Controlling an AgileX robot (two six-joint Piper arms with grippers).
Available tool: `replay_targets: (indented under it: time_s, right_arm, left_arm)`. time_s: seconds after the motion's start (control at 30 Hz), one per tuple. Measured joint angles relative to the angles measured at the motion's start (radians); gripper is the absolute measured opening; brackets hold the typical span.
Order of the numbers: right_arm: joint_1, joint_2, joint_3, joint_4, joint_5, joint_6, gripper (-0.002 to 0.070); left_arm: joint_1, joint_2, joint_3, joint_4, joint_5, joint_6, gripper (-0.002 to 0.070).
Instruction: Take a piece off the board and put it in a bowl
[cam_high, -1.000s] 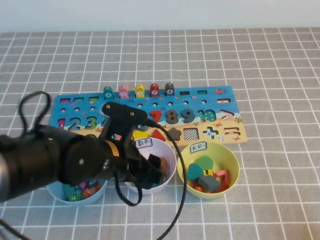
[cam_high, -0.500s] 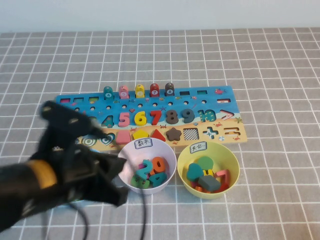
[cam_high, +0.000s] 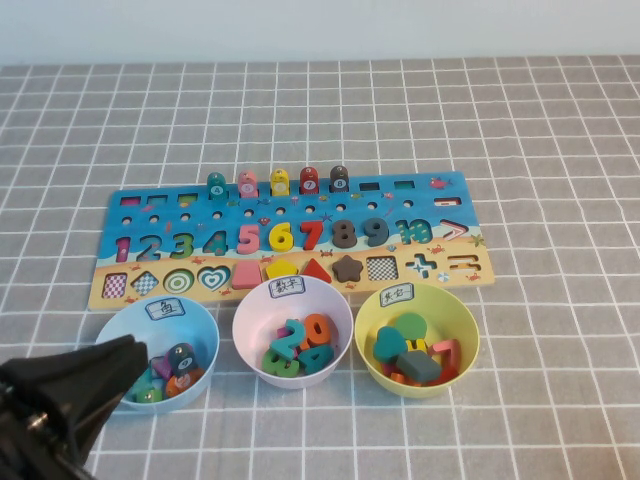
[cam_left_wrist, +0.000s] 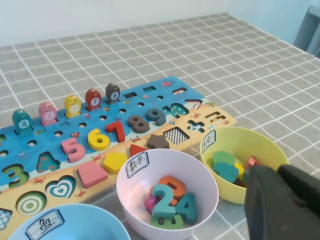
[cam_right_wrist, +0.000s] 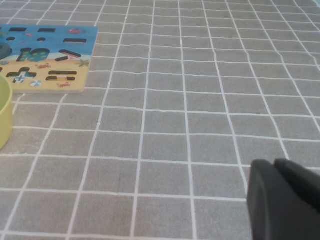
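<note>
The left gripper (cam_high: 60, 400) has pulled back to the near left corner of the desk (cam_high: 560, 150), away from the bowls it was over a moment ago; its fingers are pressed together and hold nothing; the piece (cam_left_wrist: 186, 207) now lies in the pink bowl (cam_high: 250, 312) beside the orange 0 (cam_high: 316, 328); the board (cam_high: 440, 190) sits just behind; the right gripper (cam_right_wrist: 282, 200) hangs low over bare desk, its fingers closed too.
</note>
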Motion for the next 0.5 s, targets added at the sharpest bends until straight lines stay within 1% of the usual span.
replay_targets:
  time_s: [0.33,0.4,0.5]
  right_arm:
    - [0.000,0.000,0.000,0.000,0.000,0.000,-0.0017]
    - [0.000,0.000,0.000,0.000,0.000,0.000,-0.0017]
    - [0.000,0.000,0.000,0.000,0.000,0.000,-0.0017]
  left_arm:
    - [0.000,-0.032,0.028,0.046,0.021,0.008,0.0000]
    - [0.000,-0.039,0.056,0.058,-0.014,0.008,0.0000]
    - [0.000,-0.065,0.121,0.065,-0.124,0.024,0.0000]
